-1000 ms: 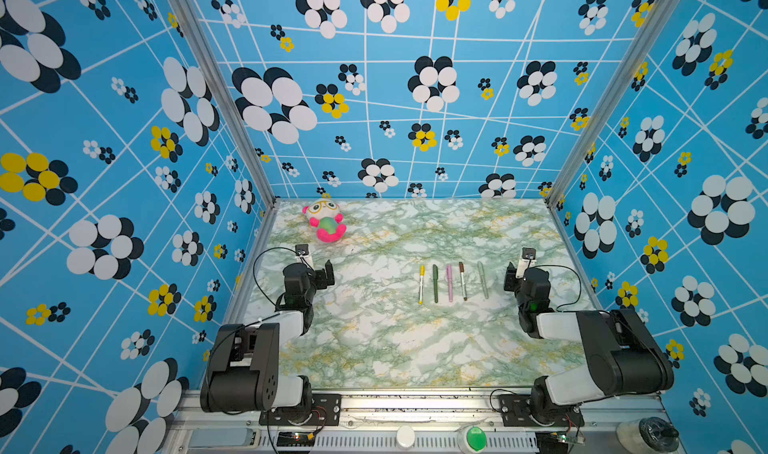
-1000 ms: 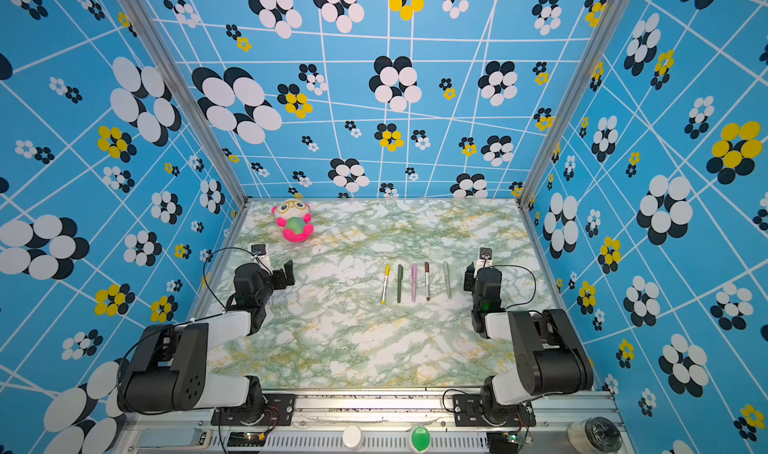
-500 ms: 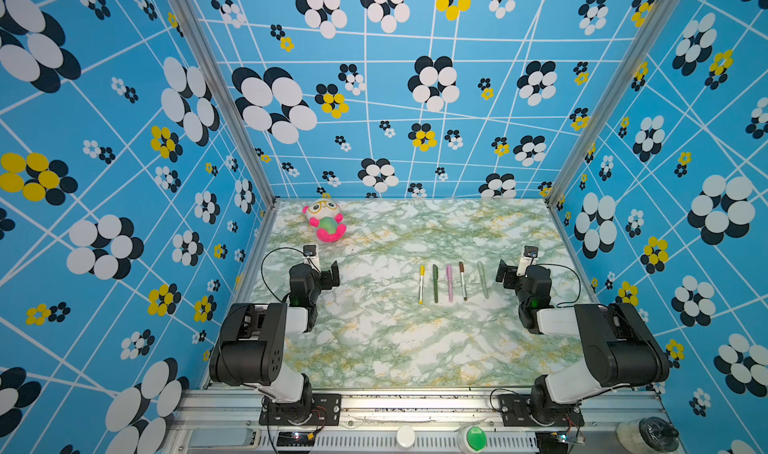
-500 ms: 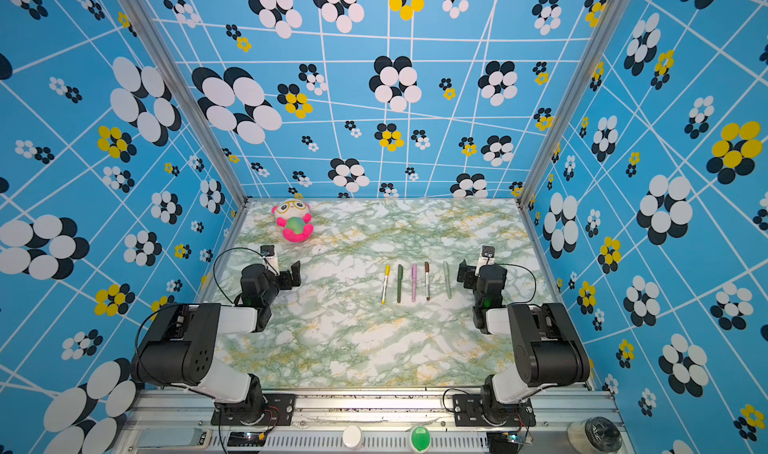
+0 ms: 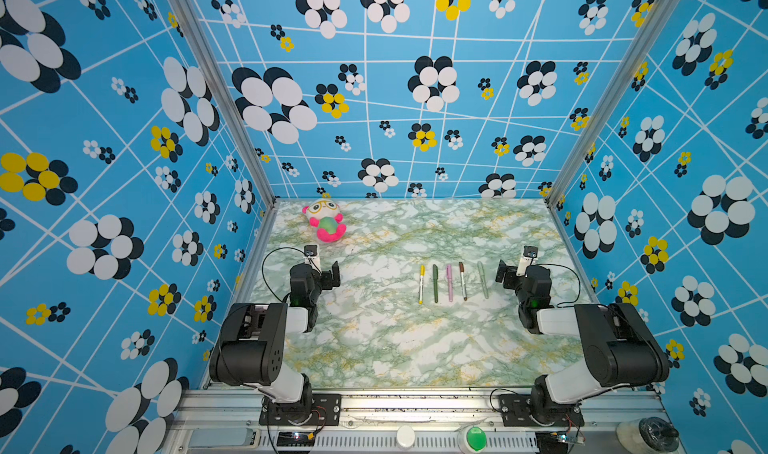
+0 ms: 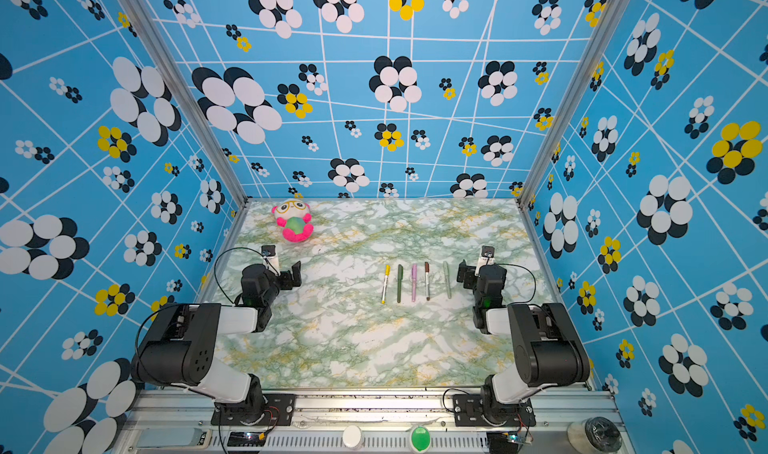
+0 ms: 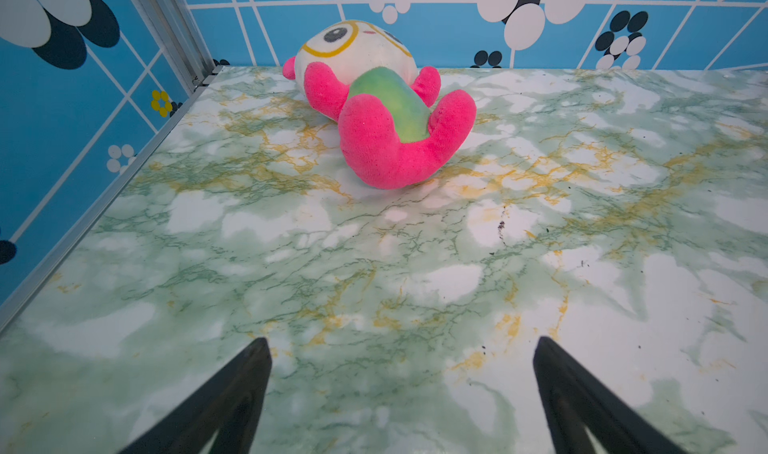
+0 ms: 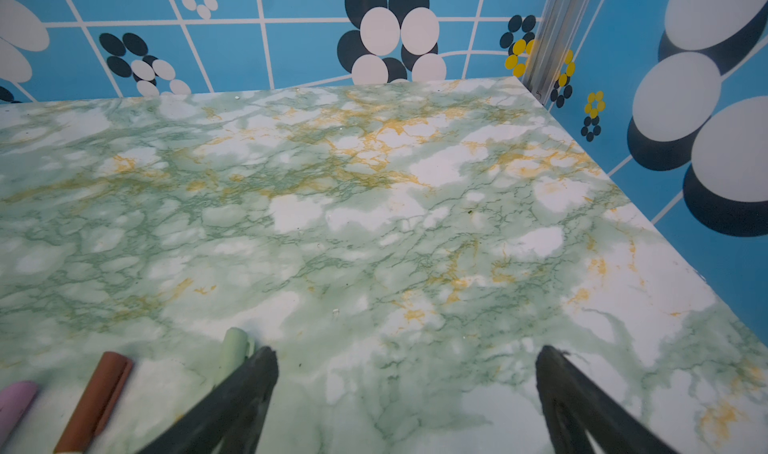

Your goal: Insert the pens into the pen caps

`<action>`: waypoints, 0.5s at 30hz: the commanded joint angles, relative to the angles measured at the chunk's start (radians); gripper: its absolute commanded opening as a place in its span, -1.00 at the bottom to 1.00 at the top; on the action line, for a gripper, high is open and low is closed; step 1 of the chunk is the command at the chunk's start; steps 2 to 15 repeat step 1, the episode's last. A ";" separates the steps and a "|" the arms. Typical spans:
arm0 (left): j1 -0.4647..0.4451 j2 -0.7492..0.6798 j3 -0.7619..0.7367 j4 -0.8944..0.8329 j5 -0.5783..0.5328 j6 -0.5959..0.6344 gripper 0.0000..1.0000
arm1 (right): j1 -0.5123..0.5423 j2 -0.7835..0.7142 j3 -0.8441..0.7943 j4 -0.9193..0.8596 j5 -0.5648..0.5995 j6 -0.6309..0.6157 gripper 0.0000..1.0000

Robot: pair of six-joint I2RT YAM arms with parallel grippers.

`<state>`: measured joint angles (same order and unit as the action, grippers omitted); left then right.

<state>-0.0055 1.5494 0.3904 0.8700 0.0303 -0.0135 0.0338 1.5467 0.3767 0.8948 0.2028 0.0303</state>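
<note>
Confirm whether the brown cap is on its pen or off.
On: the brown cap sits flush on the far end of the white pen, forming one straight stick.

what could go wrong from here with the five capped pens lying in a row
1. The open right gripper sits close beside the pale green pen; a sideways swing could knock it.
2. The pens lie parallel and close on the smooth table; one nudge might roll it into the brown-capped pen.
3. How firmly caps such as the brown cap are seated cannot be told; one may be loose.
</note>
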 commanded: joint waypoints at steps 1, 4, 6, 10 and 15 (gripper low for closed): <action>-0.010 -0.003 -0.003 0.035 -0.012 0.014 0.98 | -0.005 -0.005 0.009 -0.004 -0.010 -0.001 0.98; -0.010 -0.003 -0.003 0.035 -0.012 0.014 0.98 | -0.005 -0.005 0.009 -0.004 -0.010 -0.001 0.98; -0.010 -0.003 -0.003 0.035 -0.012 0.014 0.98 | -0.005 -0.005 0.009 -0.004 -0.010 -0.001 0.98; -0.010 -0.003 -0.003 0.035 -0.012 0.014 0.98 | -0.005 -0.005 0.009 -0.004 -0.010 -0.001 0.98; -0.010 -0.003 -0.003 0.035 -0.012 0.014 0.98 | -0.005 -0.005 0.009 -0.004 -0.010 -0.001 0.98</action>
